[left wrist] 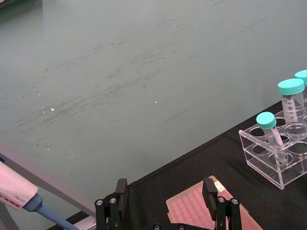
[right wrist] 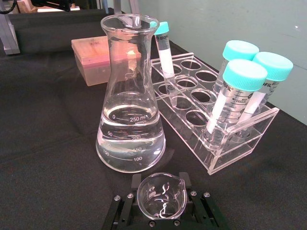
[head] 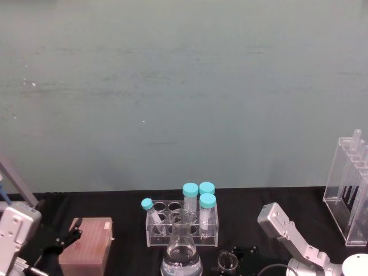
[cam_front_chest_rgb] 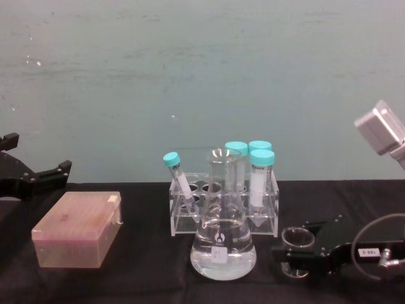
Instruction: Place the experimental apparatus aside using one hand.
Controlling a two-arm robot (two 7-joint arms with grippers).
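Small beaker [right wrist: 161,194] stands on black table [right wrist: 48,143], just beside flask [right wrist: 130,105]. Right gripper [right wrist: 162,200] jaws narrow, set against beaker walls on both sides. Thin glass, so likely light, slick, fragile: hold mid-wall, gentle squeeze, keep upright. Left gripper [left wrist: 165,187] jaws wide, empty, over pink box [left wrist: 192,211].

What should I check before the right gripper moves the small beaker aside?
1. The right gripper is around the small beaker: ok.
2. Firm hold on it: cannot tell.
3. The beaker looks empty and upright: ok.
4. The flask is close by but not touching: ok, watch it.
5. The acrylic stand is behind and to the left, apart from the beaker: ok.
6. The left gripper is open above the pink box, away from the glassware: ok.
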